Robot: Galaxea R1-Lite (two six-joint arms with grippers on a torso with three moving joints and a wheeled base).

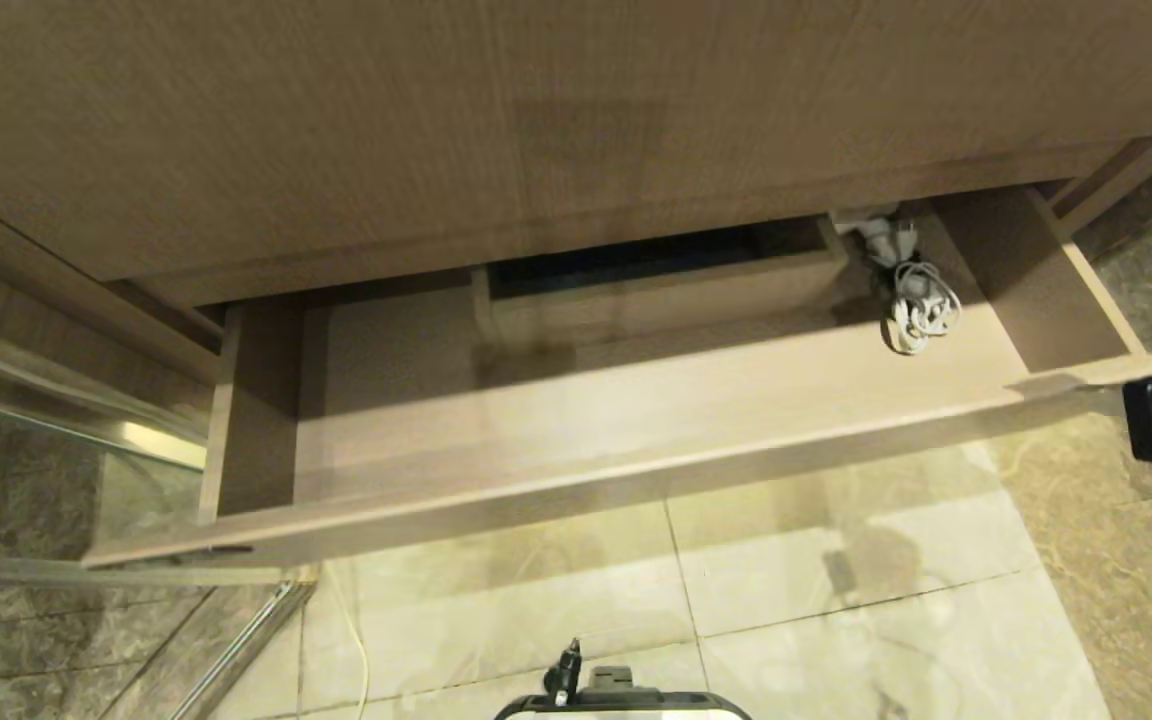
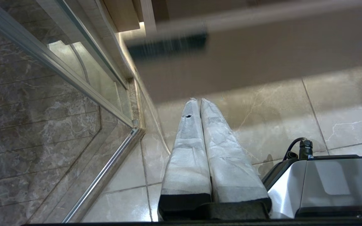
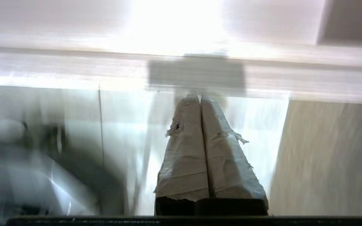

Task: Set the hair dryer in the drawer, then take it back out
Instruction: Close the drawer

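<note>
Drawer [image 1: 636, 440] open, hair dryer [image 1: 886, 245] at its two-o'clock corner; right gripper [image 3: 200, 98], closed and empty, is at the drawer's front right edge, pushing it shut.

the drawer [image 1: 576, 440] is pulled well out from under the tan wood-grain cabinet, wide and shallow, with a light wood bottom, low side walls and a smaller boxed section at the back whose inside looks dark. at its back right corner lies a coiled white cord [image 1: 921, 305] with a plug, running up to a white body that is mostly hidden under the cabinet edge, likely the hair dryer [image 1: 871, 235]. the rest of the drawer floor shows bare wood.
</note>
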